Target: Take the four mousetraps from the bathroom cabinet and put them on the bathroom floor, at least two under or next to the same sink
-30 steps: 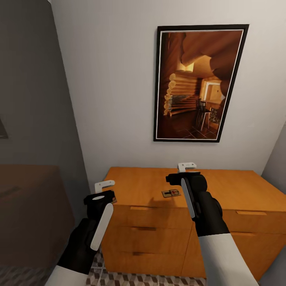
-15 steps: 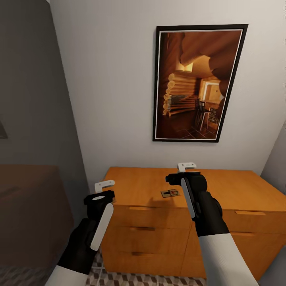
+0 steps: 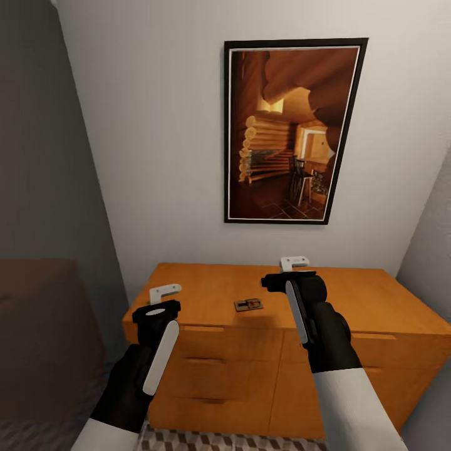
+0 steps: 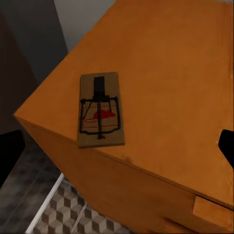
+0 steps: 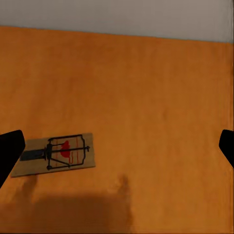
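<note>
I stood facing an orange wooden cabinet (image 3: 351, 300) with drawers in its front, set against a pale wall under a black-framed picture of a log-cabin interior (image 3: 291, 128). One small flat brown rectangular mousetrap (image 3: 248, 305) with a black wire frame and a red mark lay on the cabinet top near its front edge, between my two arms, and the right wrist view showed that board (image 5: 53, 153) flat on the wood. A second mousetrap of the same kind (image 4: 100, 110) lay at the cabinet's near left corner, close to the edge, seen from my left wrist. My left tool (image 3: 164, 292) hung just in front of that left corner, and my right tool (image 3: 294, 263) hovered above the cabinet top, right of the middle trap. My right tool was spread wide and held nothing; my left tool was also spread wide and empty. A strip of floor tiled with a brown, beige and white cube pattern (image 3: 207, 441) showed below the cabinet.
</note>
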Controlling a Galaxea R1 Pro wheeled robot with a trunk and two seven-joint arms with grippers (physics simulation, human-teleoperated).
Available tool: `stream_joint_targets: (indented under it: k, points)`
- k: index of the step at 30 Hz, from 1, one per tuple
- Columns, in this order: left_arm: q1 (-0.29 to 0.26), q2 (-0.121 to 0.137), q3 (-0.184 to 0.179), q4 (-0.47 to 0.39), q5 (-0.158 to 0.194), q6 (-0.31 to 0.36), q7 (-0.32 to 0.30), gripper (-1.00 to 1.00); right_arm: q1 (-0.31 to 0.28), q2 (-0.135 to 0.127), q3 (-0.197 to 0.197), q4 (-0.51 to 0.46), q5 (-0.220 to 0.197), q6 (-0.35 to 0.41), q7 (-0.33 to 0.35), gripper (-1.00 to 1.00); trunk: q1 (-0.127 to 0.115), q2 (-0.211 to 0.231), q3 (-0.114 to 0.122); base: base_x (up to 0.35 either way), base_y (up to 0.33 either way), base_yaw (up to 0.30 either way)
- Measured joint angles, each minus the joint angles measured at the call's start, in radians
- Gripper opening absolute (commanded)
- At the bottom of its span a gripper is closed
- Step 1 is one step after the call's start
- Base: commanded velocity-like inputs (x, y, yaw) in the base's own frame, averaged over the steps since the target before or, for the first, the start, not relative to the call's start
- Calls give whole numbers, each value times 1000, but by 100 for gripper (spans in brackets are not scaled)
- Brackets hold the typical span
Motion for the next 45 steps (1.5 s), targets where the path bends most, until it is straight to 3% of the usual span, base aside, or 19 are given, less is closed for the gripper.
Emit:
stream_joint_targets:
  k: [29, 45]
  points:
    - [0, 1, -3, 2, -6, 8, 6, 100, 0, -1, -1, 0, -4, 0, 4, 100, 0, 0, 0, 0, -28, 0]
    - [0, 6, -4, -3, -9, 63, 10, 100, 0, -1, -1, 1, -5, 0, 5, 100, 0, 0, 0, 1, 0, 0]
